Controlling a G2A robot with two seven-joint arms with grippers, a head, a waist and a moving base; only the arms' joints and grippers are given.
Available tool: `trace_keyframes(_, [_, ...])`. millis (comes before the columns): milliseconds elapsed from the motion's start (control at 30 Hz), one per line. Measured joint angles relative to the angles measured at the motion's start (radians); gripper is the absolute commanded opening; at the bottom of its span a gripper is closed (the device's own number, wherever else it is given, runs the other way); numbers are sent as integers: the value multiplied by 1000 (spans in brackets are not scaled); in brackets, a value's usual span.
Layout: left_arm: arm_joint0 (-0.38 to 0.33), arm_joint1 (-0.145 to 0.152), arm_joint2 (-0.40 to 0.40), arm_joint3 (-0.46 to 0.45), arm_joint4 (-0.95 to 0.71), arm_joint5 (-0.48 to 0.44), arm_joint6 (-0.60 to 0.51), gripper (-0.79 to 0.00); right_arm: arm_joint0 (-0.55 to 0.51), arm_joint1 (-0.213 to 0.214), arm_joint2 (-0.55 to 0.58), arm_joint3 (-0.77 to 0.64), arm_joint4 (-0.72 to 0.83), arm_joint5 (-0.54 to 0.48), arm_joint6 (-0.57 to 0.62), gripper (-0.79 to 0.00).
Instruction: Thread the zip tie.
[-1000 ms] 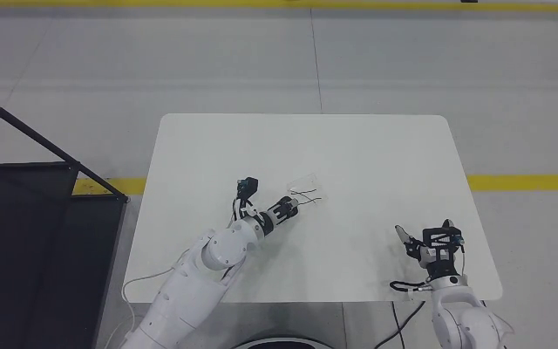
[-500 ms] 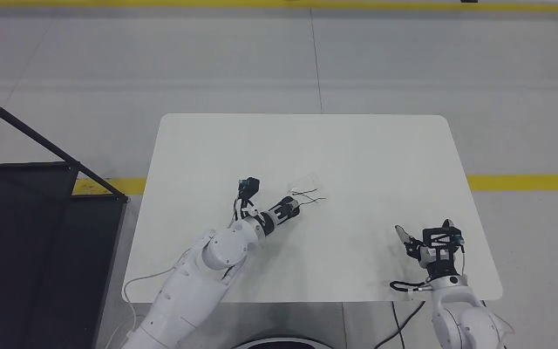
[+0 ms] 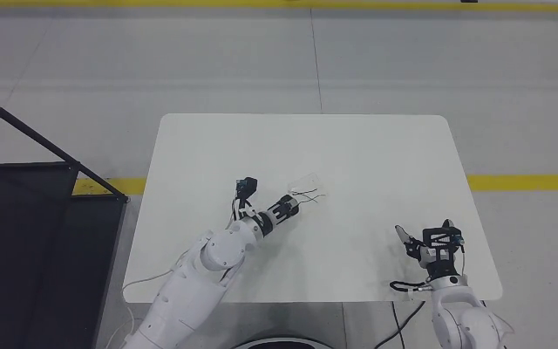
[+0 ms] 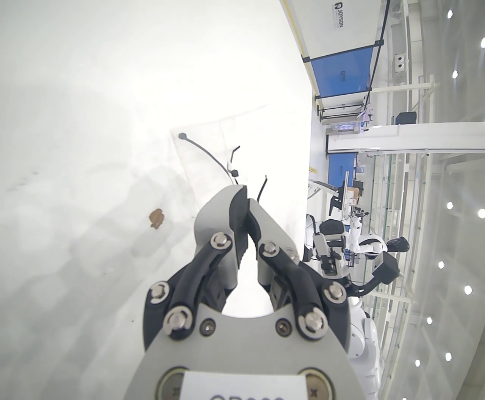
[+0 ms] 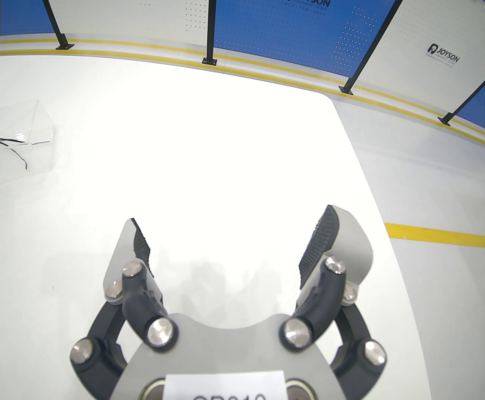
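Several zip ties, ends behind closed left jaws

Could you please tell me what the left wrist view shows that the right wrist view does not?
Left wrist view: the left gripper, closed right at the zip ties, though I cannot tell whether it pinches one, and a brown spot on the table. Right wrist view: the right gripper, open above the table near its rounded corner, with blue panels beyond. Shared: the clear tray with the black zip ties on the white table.
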Motion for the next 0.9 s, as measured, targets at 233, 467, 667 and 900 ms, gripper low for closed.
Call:
trace_keyframes(233, [33, 8, -31, -44, 12, -21, -2, -785, 0, 0, 0, 0, 0, 0, 0, 0])
trace_keyframes(467, [62, 19, -83, -75, 8, -72, -30, -785, 0, 0, 0, 0, 0, 0, 0, 0])
trace_keyframes(667, [72, 29, -125, -81, -1, -121, -67, -785, 0, 0, 0, 0, 0, 0, 0, 0])
trace_keyframes(900, [83, 33, -141, -85, -4, -136, -81, -785, 0, 0, 0, 0, 0, 0, 0, 0])
